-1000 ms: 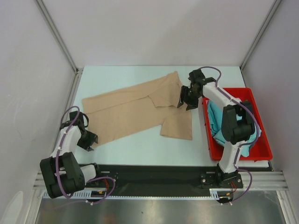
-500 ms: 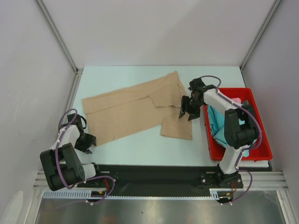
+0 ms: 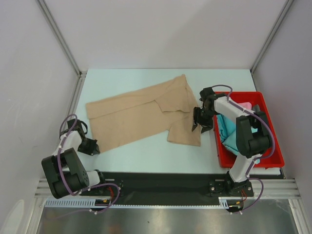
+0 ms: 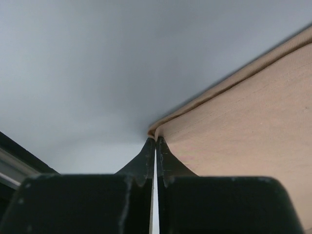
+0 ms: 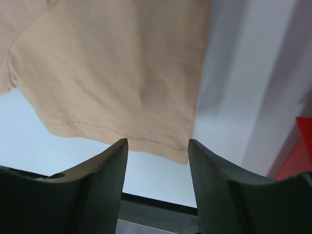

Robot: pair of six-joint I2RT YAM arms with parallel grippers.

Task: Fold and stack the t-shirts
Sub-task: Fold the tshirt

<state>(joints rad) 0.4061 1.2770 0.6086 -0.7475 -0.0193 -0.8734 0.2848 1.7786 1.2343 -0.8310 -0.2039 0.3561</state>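
Note:
A tan t-shirt [image 3: 141, 114] lies spread flat across the middle of the table, partly folded. My left gripper [image 3: 91, 146] sits at its near left corner. In the left wrist view the jaws [image 4: 155, 139] are shut, with the corner of the tan cloth [image 4: 243, 122] pinched at their tips. My right gripper [image 3: 201, 126] hangs open over the shirt's near right corner. In the right wrist view that hem [image 5: 112, 63] lies just beyond the spread fingers [image 5: 158, 146], with nothing between them. A teal t-shirt [image 3: 225, 127] and a pink one [image 3: 246, 105] lie in the bin, partly hidden by the right arm.
A red plastic bin [image 3: 273, 161] stands at the table's right edge, close beside the right arm; its corner [image 5: 304, 141] shows in the right wrist view. White walls and metal rails enclose the table on three sides. A black strip runs along the near edge.
My left gripper stayed at the shirt's corner and shut there. The right gripper moved nearer along the shirt's right edge, still open.

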